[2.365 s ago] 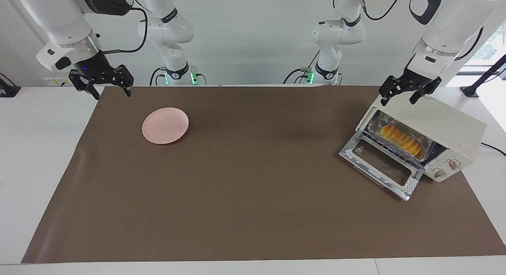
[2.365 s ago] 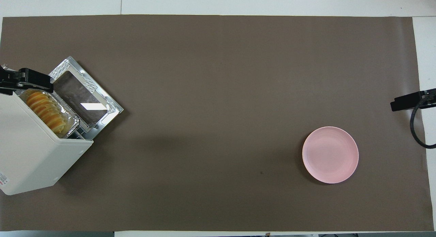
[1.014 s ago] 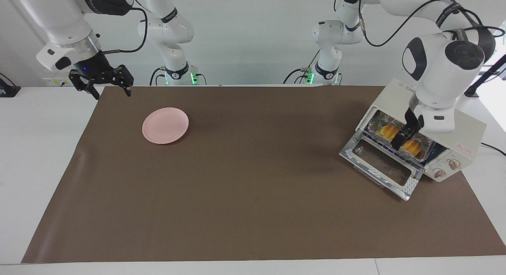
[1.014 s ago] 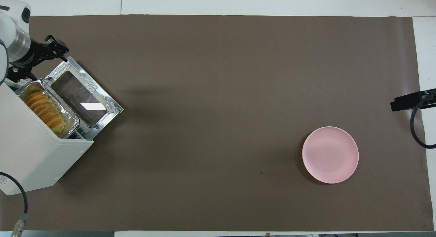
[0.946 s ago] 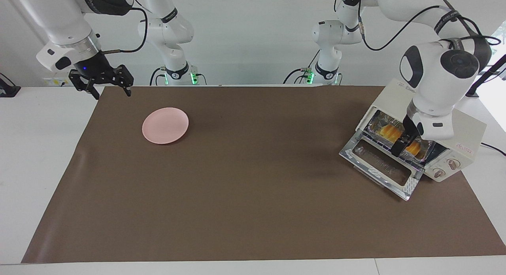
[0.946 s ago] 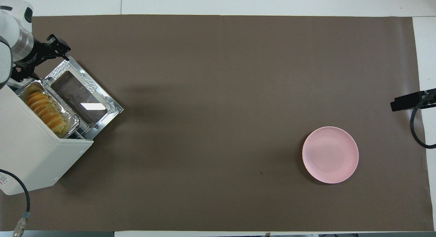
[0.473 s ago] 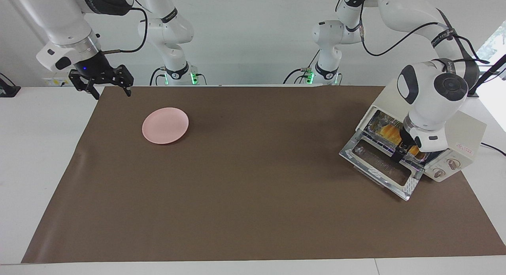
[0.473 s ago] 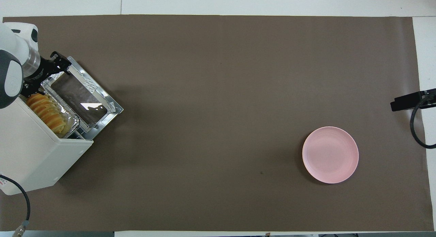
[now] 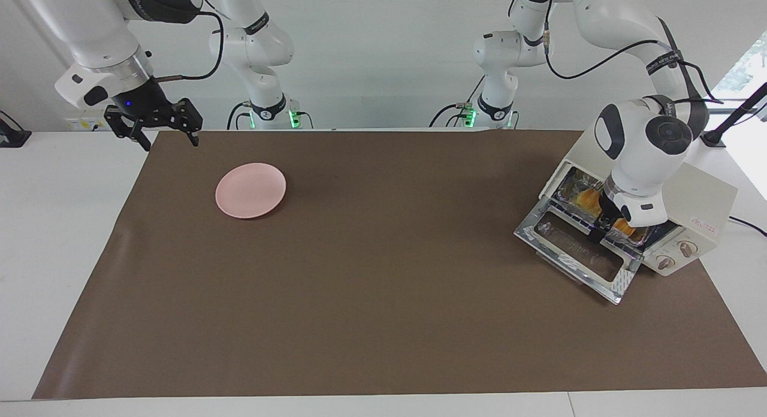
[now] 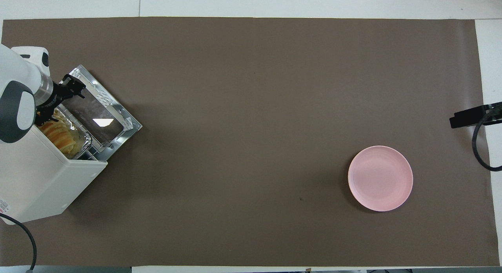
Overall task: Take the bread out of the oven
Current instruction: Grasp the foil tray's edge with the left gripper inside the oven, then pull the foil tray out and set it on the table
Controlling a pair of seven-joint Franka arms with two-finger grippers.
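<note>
With its dark fingers spread wide, the left gripper [image 9: 601, 228] sits at the front lip of the foil tray [image 9: 636, 238], over the dropped door [image 9: 575, 253].

Bread [image 10: 59, 132]: in the tray, on the rack inside the oven [image 9: 701, 195].

Handling, judged: grip the tray rim squarely, draw straight out, level.

Views: facing hides most of the loaf under the wrist; overhead shows its ridges.

Right gripper [image 9: 157, 122]: waiting, fingers spread, near the pink plate [image 9: 250, 190].

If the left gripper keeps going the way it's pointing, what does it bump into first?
Probably the foil tray holding the bread at the mouth of the oven. The left gripper points down there over the dropped door, though depth is unclear.
</note>
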